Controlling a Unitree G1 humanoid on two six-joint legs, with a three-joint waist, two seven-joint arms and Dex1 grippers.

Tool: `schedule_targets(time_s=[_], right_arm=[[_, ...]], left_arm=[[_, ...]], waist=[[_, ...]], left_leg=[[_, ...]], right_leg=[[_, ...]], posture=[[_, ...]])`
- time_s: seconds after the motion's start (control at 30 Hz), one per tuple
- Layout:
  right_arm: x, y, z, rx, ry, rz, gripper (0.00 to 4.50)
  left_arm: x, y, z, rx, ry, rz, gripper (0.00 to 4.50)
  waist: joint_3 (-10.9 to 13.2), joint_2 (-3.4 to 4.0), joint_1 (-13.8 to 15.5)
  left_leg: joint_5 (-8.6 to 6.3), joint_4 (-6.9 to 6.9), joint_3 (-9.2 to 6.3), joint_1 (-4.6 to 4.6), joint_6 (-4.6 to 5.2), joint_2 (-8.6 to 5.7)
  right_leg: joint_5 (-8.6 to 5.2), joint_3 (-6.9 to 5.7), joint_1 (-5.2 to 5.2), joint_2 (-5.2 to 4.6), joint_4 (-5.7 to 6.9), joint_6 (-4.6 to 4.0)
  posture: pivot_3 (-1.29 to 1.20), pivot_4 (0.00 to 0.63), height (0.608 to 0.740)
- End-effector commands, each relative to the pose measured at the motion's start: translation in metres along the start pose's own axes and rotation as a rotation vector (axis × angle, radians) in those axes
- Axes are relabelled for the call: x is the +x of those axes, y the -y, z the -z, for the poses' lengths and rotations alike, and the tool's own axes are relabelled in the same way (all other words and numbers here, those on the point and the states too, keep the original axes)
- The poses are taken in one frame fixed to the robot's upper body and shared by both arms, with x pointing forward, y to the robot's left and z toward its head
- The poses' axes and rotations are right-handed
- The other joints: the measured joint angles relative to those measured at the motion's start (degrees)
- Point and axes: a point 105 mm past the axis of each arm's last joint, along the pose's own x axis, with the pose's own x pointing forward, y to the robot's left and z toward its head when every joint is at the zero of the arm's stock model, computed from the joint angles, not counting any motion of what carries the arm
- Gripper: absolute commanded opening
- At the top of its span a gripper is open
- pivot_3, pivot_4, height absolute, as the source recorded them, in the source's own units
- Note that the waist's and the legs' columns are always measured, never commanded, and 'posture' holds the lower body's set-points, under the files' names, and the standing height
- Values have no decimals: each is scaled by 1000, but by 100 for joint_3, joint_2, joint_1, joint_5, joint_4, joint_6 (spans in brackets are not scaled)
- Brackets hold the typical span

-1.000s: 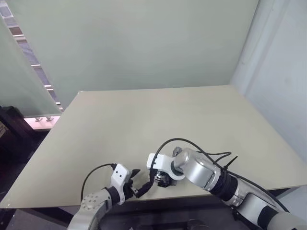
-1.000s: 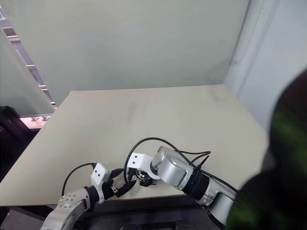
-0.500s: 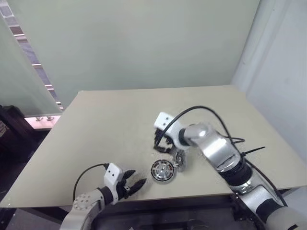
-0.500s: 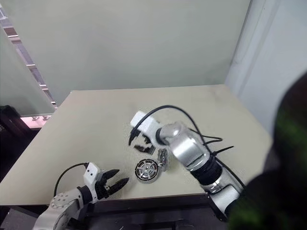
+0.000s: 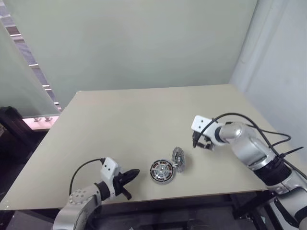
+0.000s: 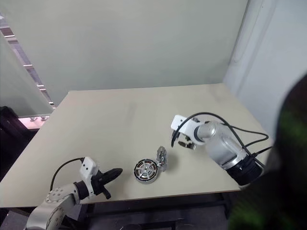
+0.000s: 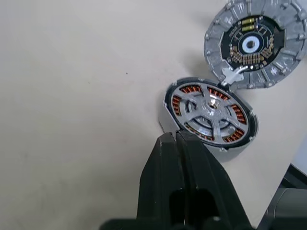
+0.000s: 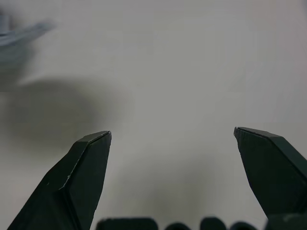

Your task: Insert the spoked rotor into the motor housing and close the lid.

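Rotor (image 7: 211, 112) sits seated in the motor housing (image 7: 165, 112) near the table's front edge; the lid (image 7: 254, 43) leans at its 2 o'clock, rigid, metallic, best taken by its ribbed rim. Since a second ago our left gripper (image 7: 178, 141) has shut empty, while our right gripper (image 5: 203, 143), fingers spread, has withdrawn to the housing's 2 o'clock.

1 motor housing (image 7: 211, 112) w/ 1 spoked rotor (image 7: 209, 106) in it, mid frame; 1 lid (image 7: 253, 43) upper right; 1 table (image 5: 120, 124); 2 grippers: left gripper (image 5: 133, 174), right gripper (image 5: 202, 142).
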Motion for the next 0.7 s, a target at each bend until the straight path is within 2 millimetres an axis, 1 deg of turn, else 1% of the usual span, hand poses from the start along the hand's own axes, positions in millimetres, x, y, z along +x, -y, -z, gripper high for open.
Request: schedule_targets(time_s=[0.03,0.1,0.17,0.3,0.4,0.47,0.63,0.7], right_arm=[[2,-17,-26,41,125,-55,4500],[5,-30,-41,131,199,-99,4500],[7,-38,-54,187,257,-122,4500],[17,-54,-67,259,298,-149,4500],[25,-67,-71,283,309,-175,4500],[29,-71,-70,291,310,-185,4500],[34,-71,-64,311,323,-192,4500],[34,-68,-65,332,361,-198,4500]], left_arm=[[-3,0,-21,44,54,4,17],[-4,-1,-22,48,53,0,17],[-5,-1,-23,51,50,-3,17],[-7,-1,-23,53,47,-6,17],[-7,-1,-24,54,45,-8,17],[-8,0,-24,56,42,-9,17],[-9,0,-23,60,36,-14,17],[-9,0,-23,60,34,-15,17]], waist=[[1,-2,-1],[1,-2,0],[2,-2,1],[1,-3,1],[1,-3,1],[1,-3,1],[1,-3,1],[1,-3,1]], left_leg=[[0,0,-1,0,0,0],[0,3,-3,-1,0,0],[0,5,-3,0,0,0],[0,8,-3,2,0,-1],[0,9,-5,3,-1,-3],[0,8,-4,3,-1,-2],[0,8,-2,3,-1,-2],[0,8,-2,4,-1,-2]], right_leg=[[0,1,0,1,0,0],[0,1,2,1,0,0],[0,1,2,2,2,0],[0,4,6,2,1,0],[0,3,8,1,1,0],[0,4,6,1,2,0],[0,4,7,1,2,0],[0,4,8,1,2,0]], posture=[[0,0,740],[0,0,740],[0,0,740],[0,0,740],[0,0,740],[0,0,740],[0,0,740],[0,0,740]])
